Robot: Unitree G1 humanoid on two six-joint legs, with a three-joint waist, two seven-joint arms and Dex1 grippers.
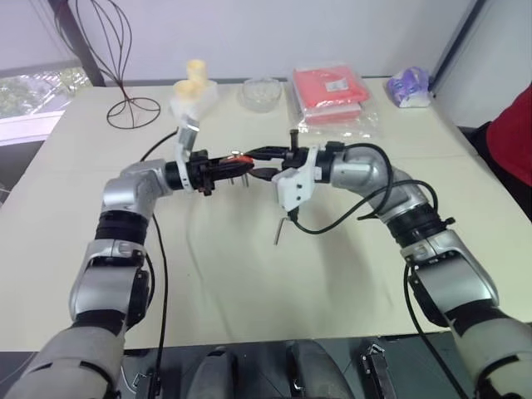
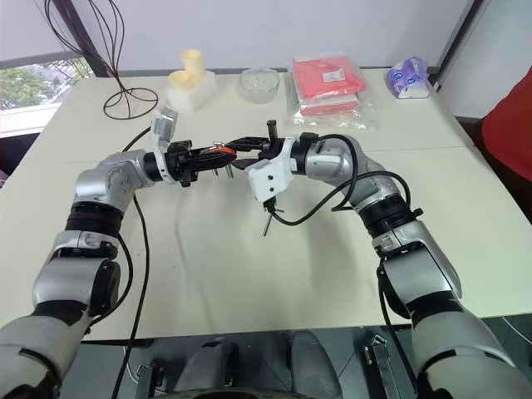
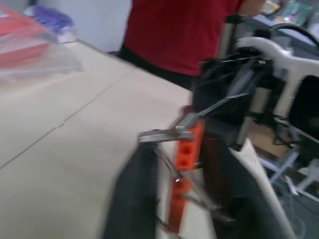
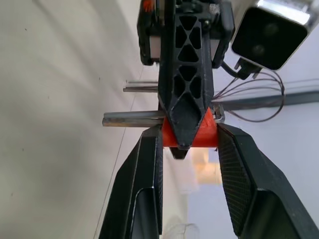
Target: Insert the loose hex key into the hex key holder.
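The hex key holder, a small red-orange block with short dark keys sticking out, hangs above the middle of the table between both grippers. My left gripper comes in from the left and is closing on it. My right gripper comes in from the right, its two fingers clamped on the block's sides. In the left wrist view the holder stands between the dark fingers with a metal key jutting sideways. The loose hex key, a thin L-shaped rod, lies on the table below the right wrist.
At the table's far edge stand a wire stand, a white block with yellow pieces, a glass bowl, a red packet in plastic and a purple packet. A person in red is at the right.
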